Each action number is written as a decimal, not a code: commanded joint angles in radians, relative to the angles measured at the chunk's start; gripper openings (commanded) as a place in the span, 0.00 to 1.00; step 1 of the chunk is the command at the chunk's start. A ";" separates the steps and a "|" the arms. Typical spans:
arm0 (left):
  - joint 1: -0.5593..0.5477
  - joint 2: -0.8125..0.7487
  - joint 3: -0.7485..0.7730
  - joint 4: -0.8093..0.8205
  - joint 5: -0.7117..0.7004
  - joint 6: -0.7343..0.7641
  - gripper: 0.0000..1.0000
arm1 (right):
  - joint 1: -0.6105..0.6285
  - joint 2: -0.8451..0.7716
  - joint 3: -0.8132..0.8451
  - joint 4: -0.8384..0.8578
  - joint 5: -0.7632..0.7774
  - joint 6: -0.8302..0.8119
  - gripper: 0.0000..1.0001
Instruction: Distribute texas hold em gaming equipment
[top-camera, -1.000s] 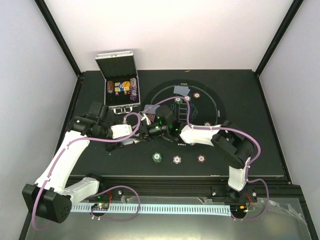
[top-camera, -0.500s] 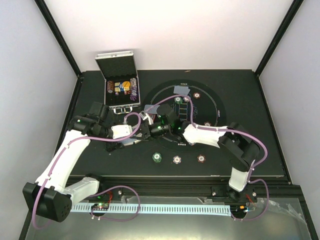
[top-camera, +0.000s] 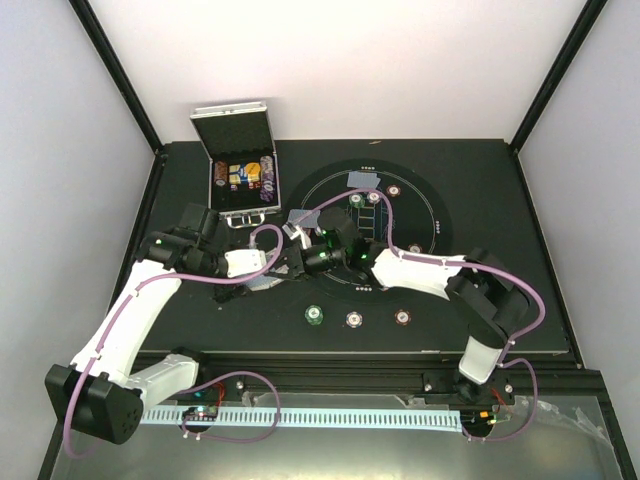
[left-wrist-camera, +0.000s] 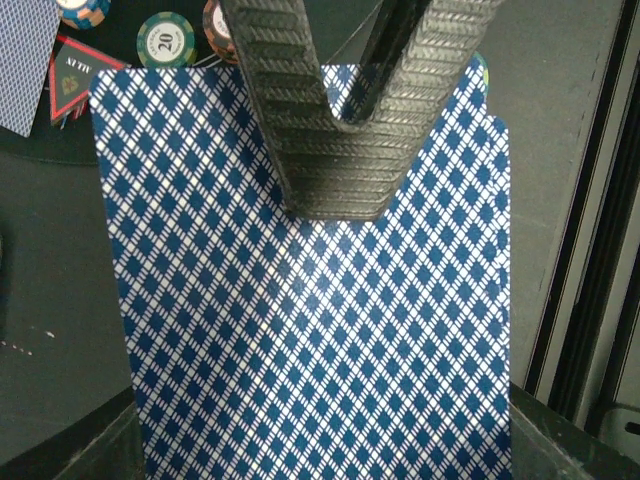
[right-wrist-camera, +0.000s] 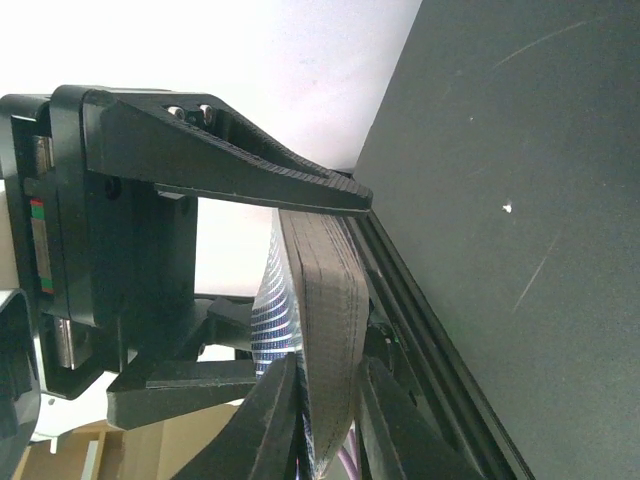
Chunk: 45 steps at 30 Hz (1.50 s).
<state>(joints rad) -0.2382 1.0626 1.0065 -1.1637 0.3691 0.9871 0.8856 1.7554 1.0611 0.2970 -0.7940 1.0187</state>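
My left gripper (top-camera: 272, 272) is shut on a deck of playing cards (left-wrist-camera: 300, 330) with blue diamond backs, held left of the round mat. My right gripper (top-camera: 297, 262) has its fingers round the deck's far end (right-wrist-camera: 330, 300). One ribbed finger (left-wrist-camera: 330, 150) lies on the top card, which bows away from the deck. Green (top-camera: 315, 314), white (top-camera: 354, 319) and brown-red (top-camera: 403, 317) chips lie in a row near the front. More chips (top-camera: 394, 189) and face-down cards (top-camera: 362, 180) lie on the mat. A green chip (left-wrist-camera: 166, 38) and the red triangle token (left-wrist-camera: 75, 85) show beyond the deck.
The round black printed mat (top-camera: 430, 205) fills the table's middle. The silver hinged case (top-camera: 240, 180) stands open at the back left with items inside. A loose card (top-camera: 298, 215) lies by the mat's left rim. Both arms meet just left of the mat.
My right gripper has stayed at the deck held by my left gripper. The left arm has barely moved.
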 joint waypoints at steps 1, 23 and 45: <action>0.008 -0.007 0.027 -0.007 -0.026 0.002 0.02 | -0.031 -0.033 -0.052 -0.093 0.021 -0.050 0.09; 0.007 -0.008 0.037 -0.011 0.011 0.015 0.02 | 0.043 0.068 0.009 0.184 -0.018 0.153 0.66; 0.005 0.038 0.069 -0.076 0.120 0.065 0.71 | 0.056 0.087 -0.057 0.289 -0.024 0.189 0.01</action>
<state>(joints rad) -0.2348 1.0821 1.0168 -1.1854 0.3759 1.0176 0.9321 1.8446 1.0279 0.5873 -0.8230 1.2518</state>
